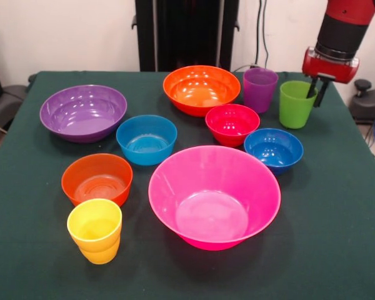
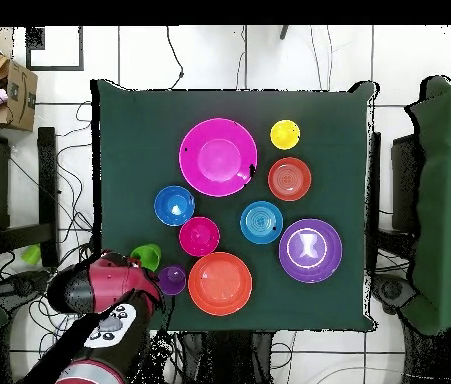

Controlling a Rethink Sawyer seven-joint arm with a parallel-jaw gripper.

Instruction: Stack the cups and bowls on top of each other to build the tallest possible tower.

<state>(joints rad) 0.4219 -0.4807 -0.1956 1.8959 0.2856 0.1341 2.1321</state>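
All cups and bowls stand apart on the green table (image 1: 337, 237), with nothing stacked. The big pink bowl (image 1: 214, 197) is front centre, with the yellow cup (image 1: 95, 230) and small orange bowl (image 1: 97, 179) to its left. Behind them are the big purple bowl (image 1: 83, 112), light blue bowl (image 1: 146, 139), big orange bowl (image 1: 201, 89), red bowl (image 1: 232, 124), dark blue bowl (image 1: 274, 149), purple cup (image 1: 260, 89) and lime green cup (image 1: 296, 104). My gripper (image 1: 315, 99) is closed on the green cup's right rim. In the overhead view the arm (image 2: 104, 292) hides the gripper beside the green cup (image 2: 146, 257).
The black pedestal (image 1: 187, 31) stands behind the table's far edge. A cardboard box (image 2: 14, 95) sits off the table at the overhead view's upper left. The pedestal's dark feet stand at the table's sides. Cables lie on the floor.
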